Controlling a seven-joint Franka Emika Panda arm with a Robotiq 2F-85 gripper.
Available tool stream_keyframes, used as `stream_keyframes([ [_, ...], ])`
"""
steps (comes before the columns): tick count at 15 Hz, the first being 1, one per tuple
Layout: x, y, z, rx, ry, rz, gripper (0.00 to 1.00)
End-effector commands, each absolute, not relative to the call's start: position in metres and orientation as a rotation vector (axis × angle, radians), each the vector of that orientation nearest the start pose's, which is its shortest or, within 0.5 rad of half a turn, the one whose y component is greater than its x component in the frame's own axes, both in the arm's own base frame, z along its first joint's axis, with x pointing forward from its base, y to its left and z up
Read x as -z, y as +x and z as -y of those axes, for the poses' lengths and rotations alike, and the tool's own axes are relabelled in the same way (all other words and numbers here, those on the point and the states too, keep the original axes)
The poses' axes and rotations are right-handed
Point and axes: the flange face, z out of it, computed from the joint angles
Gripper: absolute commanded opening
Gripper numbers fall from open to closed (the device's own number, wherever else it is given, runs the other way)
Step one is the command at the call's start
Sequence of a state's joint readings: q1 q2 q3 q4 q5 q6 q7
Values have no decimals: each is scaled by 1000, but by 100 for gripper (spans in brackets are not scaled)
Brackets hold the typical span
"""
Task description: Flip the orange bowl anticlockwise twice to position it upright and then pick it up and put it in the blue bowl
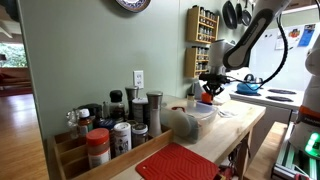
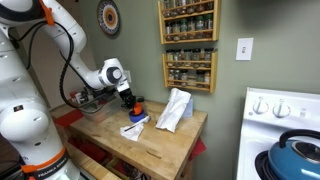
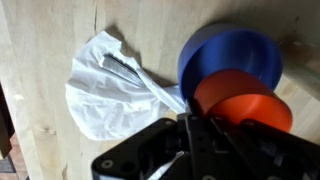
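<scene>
My gripper (image 3: 205, 130) is shut on the orange bowl (image 3: 245, 100) and holds it by the rim just above the blue bowl (image 3: 225, 50) on the wooden table. In both exterior views the orange bowl (image 1: 208, 97) (image 2: 136, 104) hangs under the gripper (image 1: 208, 88) (image 2: 128, 97). The blue bowl (image 2: 137, 119) sits right below it. The gripper's fingertips are partly hidden by the bowl in the wrist view.
A crumpled white plastic bag (image 3: 110, 85) (image 2: 175, 108) lies beside the blue bowl. Several spice jars (image 1: 115, 125) and a flat red ribbed mat (image 1: 180, 163) sit at one table end. A stove with a blue kettle (image 2: 295, 155) stands beside the table.
</scene>
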State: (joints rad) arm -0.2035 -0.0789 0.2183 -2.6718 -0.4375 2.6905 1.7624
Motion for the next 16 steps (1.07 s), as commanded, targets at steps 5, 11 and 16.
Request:
stream_keyframes([
  [5,-238,442,-30,316,-2500,-2007,30],
  [11,-244,442,-26,272,-2475,-2028,69],
  [16,-230,437,-25,175,-2456,-2044,52],
])
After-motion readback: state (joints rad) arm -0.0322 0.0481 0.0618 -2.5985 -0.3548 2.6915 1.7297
